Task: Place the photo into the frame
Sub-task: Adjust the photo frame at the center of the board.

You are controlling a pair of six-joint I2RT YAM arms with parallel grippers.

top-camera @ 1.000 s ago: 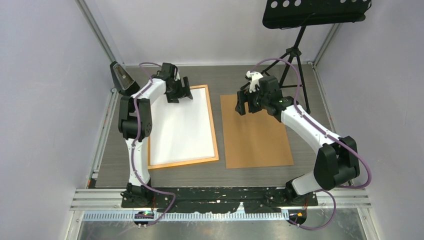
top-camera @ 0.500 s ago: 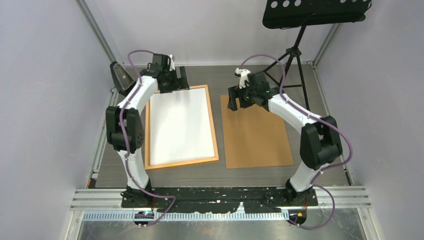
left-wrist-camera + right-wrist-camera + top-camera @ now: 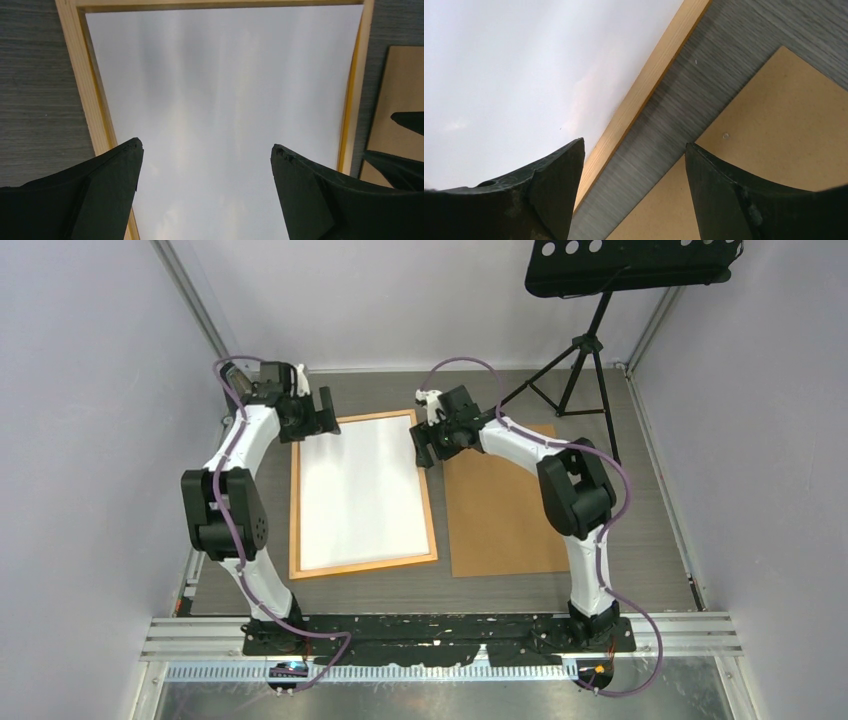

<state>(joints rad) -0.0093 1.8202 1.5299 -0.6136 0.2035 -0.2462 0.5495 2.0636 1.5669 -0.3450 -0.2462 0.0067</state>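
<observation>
The photo (image 3: 361,490) lies white side up inside the orange frame (image 3: 431,512), left of centre on the table. My left gripper (image 3: 320,422) hangs open over the frame's far left corner. In the left wrist view its fingers (image 3: 120,172) spread wide above the photo (image 3: 225,95), with the frame's rail (image 3: 82,75) beside them and nothing between them. My right gripper (image 3: 425,448) is open at the frame's far right corner. It straddles the frame's rail (image 3: 644,90) and the bare strip of table, with the photo (image 3: 514,65) to its left.
A plain brown backing board (image 3: 510,505) lies flat just right of the frame, and its corner (image 3: 774,125) shows in the right wrist view. A black stand on a tripod (image 3: 590,350) rises at the back right. Walls close in both sides.
Both arms swung left. The left gripper went from the frame's far edge to its far left corner and opened wider. The right gripper left the board for the frame's far right corner.
</observation>
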